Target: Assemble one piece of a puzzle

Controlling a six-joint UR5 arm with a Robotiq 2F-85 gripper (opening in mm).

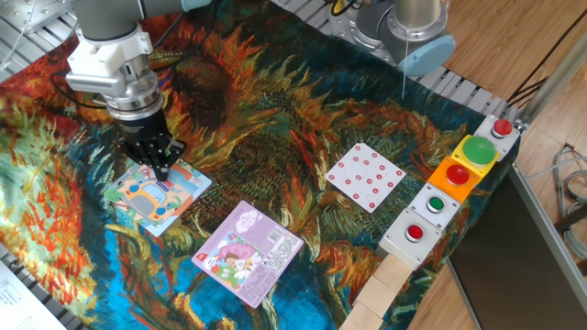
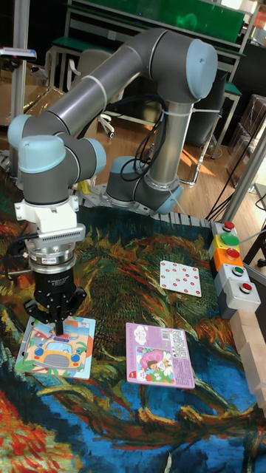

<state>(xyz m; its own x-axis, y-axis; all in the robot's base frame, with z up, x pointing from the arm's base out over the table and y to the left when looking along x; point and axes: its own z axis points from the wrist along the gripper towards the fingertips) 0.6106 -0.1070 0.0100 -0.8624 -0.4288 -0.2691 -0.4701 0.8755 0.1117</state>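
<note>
No word, brand, number or sign can be read in either view. The flat square cartoon jigsaw board in pale blue and green (image 1: 156, 194) carries only a drawn orange vehicle, with no lettering that can be made out. The purple-pink square puzzle (image 1: 247, 252) to its right has small dark and red marks along its edges, too small to read. The white square card (image 1: 365, 176) farther right shows only rows of red dots. The coloured push buttons in the grey and orange button boxes (image 1: 456, 179) at the right edge bear no legible labels.
</note>
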